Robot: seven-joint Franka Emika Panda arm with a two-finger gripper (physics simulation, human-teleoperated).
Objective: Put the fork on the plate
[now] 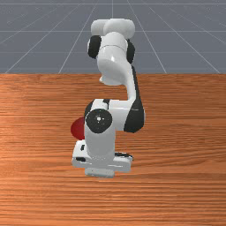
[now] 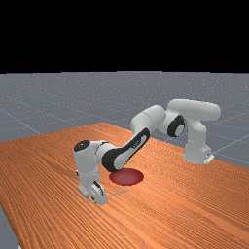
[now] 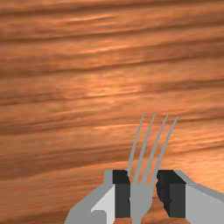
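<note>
Closest to the front view's camera is my gripper [image 1: 102, 165], low over the wooden table [image 1: 176, 185], pointing down at the wood. Its two fingers stand a little apart, clamped on the fork [image 3: 141, 197], with one dark pad [image 3: 123, 192] against one side of the fork's head and the other pad against the opposite side. They have it where the tines [image 3: 148, 148] run into the head, and the four tines reach out past the fingers, spread over the table's grain. From the gripper the fork's handle [image 2: 119, 193] runs out toward the far view's right, passing near the red plate [image 2: 127, 177] on the side toward that view's camera. I cannot tell whether any part of the fork touches the wood. The plate lies on the table near the gripper, on the side toward the arm's base [image 2: 196, 153]; in the front view it is beyond the gripper and toward that view's left, partly hidden behind the arm [image 1: 99, 141]. No part of the fork is on the plate. Above the gripper, the arm's last stretch comes down steeply from a rounded joint [image 1: 99, 120], and the rest reaches back to the base.
</note>
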